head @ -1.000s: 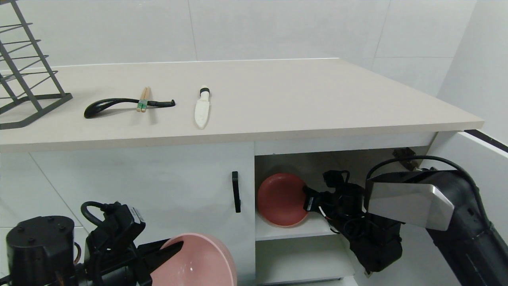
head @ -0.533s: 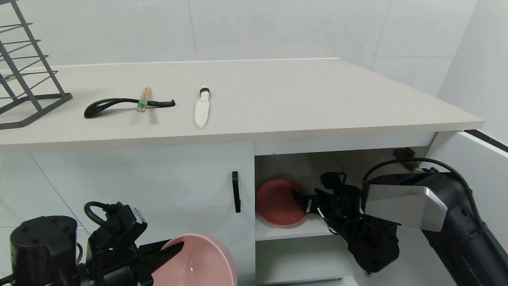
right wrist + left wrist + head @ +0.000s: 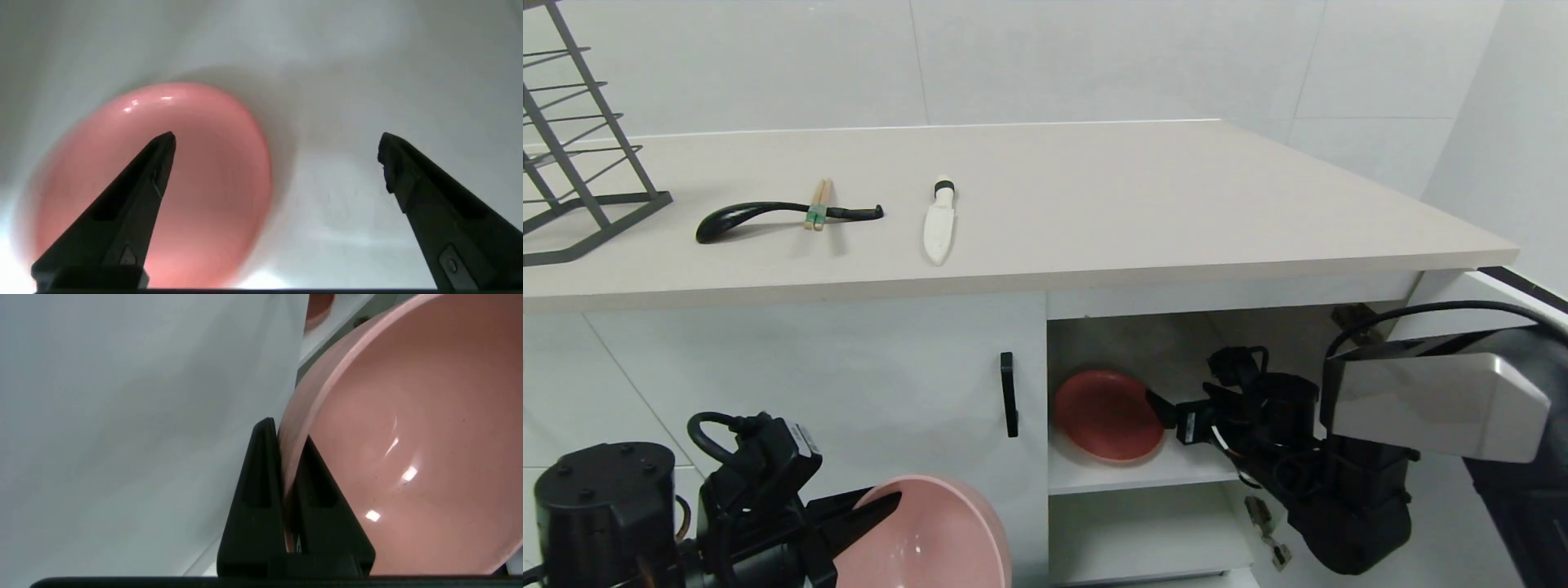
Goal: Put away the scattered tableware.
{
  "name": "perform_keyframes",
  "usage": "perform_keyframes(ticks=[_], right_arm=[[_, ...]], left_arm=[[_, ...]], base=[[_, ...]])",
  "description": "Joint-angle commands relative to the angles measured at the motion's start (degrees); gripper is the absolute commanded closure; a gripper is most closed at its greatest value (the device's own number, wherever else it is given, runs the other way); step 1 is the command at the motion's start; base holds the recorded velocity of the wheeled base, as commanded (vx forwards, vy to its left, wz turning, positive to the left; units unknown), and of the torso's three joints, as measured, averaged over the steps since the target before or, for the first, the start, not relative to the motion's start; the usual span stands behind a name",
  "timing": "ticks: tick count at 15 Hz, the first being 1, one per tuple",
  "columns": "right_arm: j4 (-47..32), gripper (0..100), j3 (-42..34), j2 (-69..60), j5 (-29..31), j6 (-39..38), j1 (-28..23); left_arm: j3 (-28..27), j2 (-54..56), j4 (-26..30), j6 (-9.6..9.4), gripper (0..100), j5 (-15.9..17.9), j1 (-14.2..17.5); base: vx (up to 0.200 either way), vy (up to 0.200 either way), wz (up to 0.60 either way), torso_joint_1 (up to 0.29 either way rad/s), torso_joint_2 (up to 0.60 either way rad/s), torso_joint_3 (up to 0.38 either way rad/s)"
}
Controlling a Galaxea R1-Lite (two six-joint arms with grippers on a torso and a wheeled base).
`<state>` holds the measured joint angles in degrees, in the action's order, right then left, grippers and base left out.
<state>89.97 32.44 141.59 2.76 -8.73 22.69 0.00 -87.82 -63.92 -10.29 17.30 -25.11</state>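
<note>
A red plate [image 3: 1107,415] lies flat on the upper shelf inside the open cabinet; it also shows as the red plate [image 3: 155,180] in the right wrist view. My right gripper [image 3: 1168,410] is open just at the plate's right rim, its fingers [image 3: 122,220] spread wide and holding nothing. Low at the left, my left gripper [image 3: 882,505] is shut on the rim of a pink bowl [image 3: 927,539]; the left wrist view shows the bowl [image 3: 409,441] pinched between the fingers [image 3: 261,482]. A black spoon [image 3: 768,214], chopsticks [image 3: 817,204] and a white knife [image 3: 939,220] lie on the counter.
A dark wire dish rack [image 3: 580,163] stands at the counter's far left. The left cabinet door with its black handle [image 3: 1007,394] is closed. A lower shelf [image 3: 1143,531] sits under the plate's shelf. The open right door [image 3: 1494,290] stands beside my right arm.
The red plate went from leaning upright in my right gripper to lying flat on the shelf. The right gripper let it go and drew back to the right. The left arm stayed still.
</note>
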Motion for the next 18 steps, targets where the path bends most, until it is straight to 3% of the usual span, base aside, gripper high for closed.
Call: perform_keyframes(ticks=[1, 5, 10, 12, 14, 16, 18], right_arm=[[0.0, 0, -12.0, -10.7, 1.8, 6.7, 1.9], [0.0, 0, -18.0, -19.9, 4.4, 7.8, 7.2], [0.0, 0, -21.7, -27.5, 4.4, 8.5, 18.8], [0.0, 0, -23.3, -30.1, 4.4, 8.6, 22.0], [0.0, 0, -26.1, -31.4, 4.4, 8.6, 22.1], [0.0, 0, -26.8, -32.6, 4.4, 8.6, 22.1], [0.0, 0, -26.9, -32.9, 4.5, 8.6, 22.1]], left_arm=[[0.0, 0.2, -0.1, -0.08, 100, 0.0, 0.0], [0.0, 0.2, -1.1, -0.08, 100, -0.1, -0.1], [0.0, 0.1, -3.1, -0.26, 100, -0.3, -1.9], [0.0, -0.3, -2.8, -3.25, 100, -1.7, -2.0], [-1.1, -1.3, -4.6, -3.95, 100, -6.2, -5.7], [-3.5, -2.5, -5.5, -5.53, 100, -15.7, -12.3], [-5.9, -4.5, -5.3, -5.44, 100, -23.4, -19.4]], base=[[0.000, 0.000, 0.00, 0.000, 0.00, 0.000], [0.000, 0.000, 0.00, 0.000, 0.00, 0.000], [0.000, 0.000, 0.00, 0.000, 0.00, 0.000], [0.000, 0.000, 0.00, 0.000, 0.00, 0.000], [0.000, 0.000, 0.00, 0.000, 0.00, 0.000], [0.000, 0.000, 0.00, 0.000, 0.00, 0.000], [0.000, 0.000, 0.00, 0.000, 0.00, 0.000]])
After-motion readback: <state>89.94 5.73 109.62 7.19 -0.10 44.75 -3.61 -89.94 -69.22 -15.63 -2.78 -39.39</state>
